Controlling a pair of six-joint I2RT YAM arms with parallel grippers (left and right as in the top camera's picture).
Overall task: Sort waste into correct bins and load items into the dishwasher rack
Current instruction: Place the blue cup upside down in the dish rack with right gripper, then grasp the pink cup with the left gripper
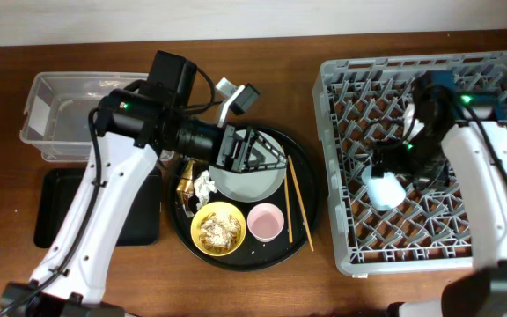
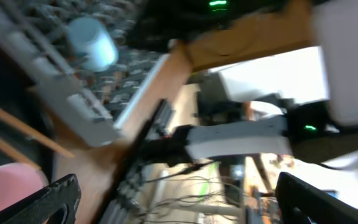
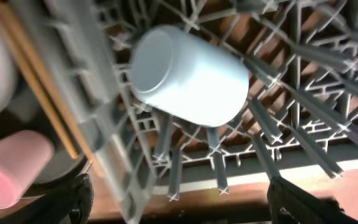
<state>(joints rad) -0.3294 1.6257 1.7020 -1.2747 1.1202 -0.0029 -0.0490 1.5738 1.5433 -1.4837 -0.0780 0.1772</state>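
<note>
The light-blue cup [image 1: 384, 190] lies on its side in the grey dishwasher rack [image 1: 346, 220]; it also shows in the right wrist view [image 3: 188, 78]. My right gripper [image 1: 401, 167] [image 3: 179, 199] is open and empty just above the cup. My left gripper [image 1: 250, 150] [image 2: 176, 199] is open and empty, tilted sideways over the grey-green plate [image 1: 253, 182]. The yellow bowl [image 1: 218, 230] holds beige food scraps. The pink cup [image 1: 265, 221], chopsticks [image 1: 299, 202], white tissue [image 1: 204, 185] and gold-brown wrapper [image 1: 186, 180] lie on the round tray.
The round black tray [image 1: 299, 249] sits at the table's centre. The clear tub [image 1: 60, 114] stands at the far left, with the shallow black tray [image 1: 60, 211] in front of it. The rack fills the right side.
</note>
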